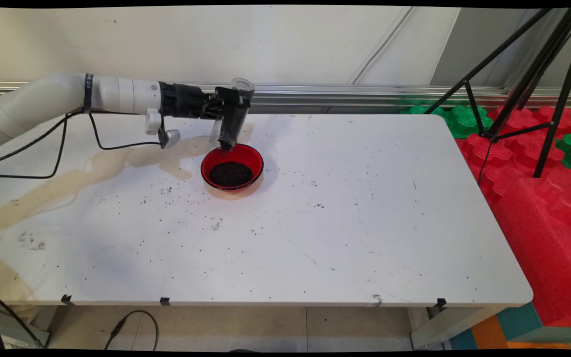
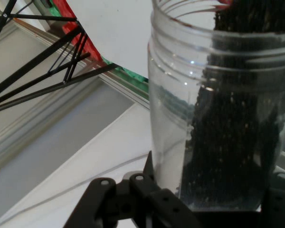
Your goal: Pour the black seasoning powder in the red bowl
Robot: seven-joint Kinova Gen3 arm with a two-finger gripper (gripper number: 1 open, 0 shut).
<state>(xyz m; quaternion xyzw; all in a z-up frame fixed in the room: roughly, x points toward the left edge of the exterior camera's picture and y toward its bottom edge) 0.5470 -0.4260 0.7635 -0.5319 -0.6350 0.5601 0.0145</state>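
I find the gripper (image 1: 230, 105) clamped on a clear plastic jar (image 1: 232, 116), its fingers pressing the jar's sides. The jar is tipped mouth-down, its opening hanging just above the far rim of the red bowl (image 1: 232, 167). Dark granular material (image 1: 230, 174) lies heaped in the bowl's bottom, and a dark mass of the same stuff fills the lower part of the jar toward its mouth. In the hand view I see the jar (image 2: 218, 109) close up, its threaded neck at the top of the view, with dark grains (image 2: 228, 142) packed along one side of its wall and the gripper's linkage (image 2: 133, 204) rising at the jar's base.

The bowl stands on the white table (image 1: 340, 223), toward its far side and left of centre. Loose dark specks (image 1: 166, 191) are scattered on the table around the bowl, thickest to its left. To the right of the bowl, beyond the table's edge, I note a black tripod (image 1: 528, 79) standing over red and green foam blocks (image 1: 538, 163).
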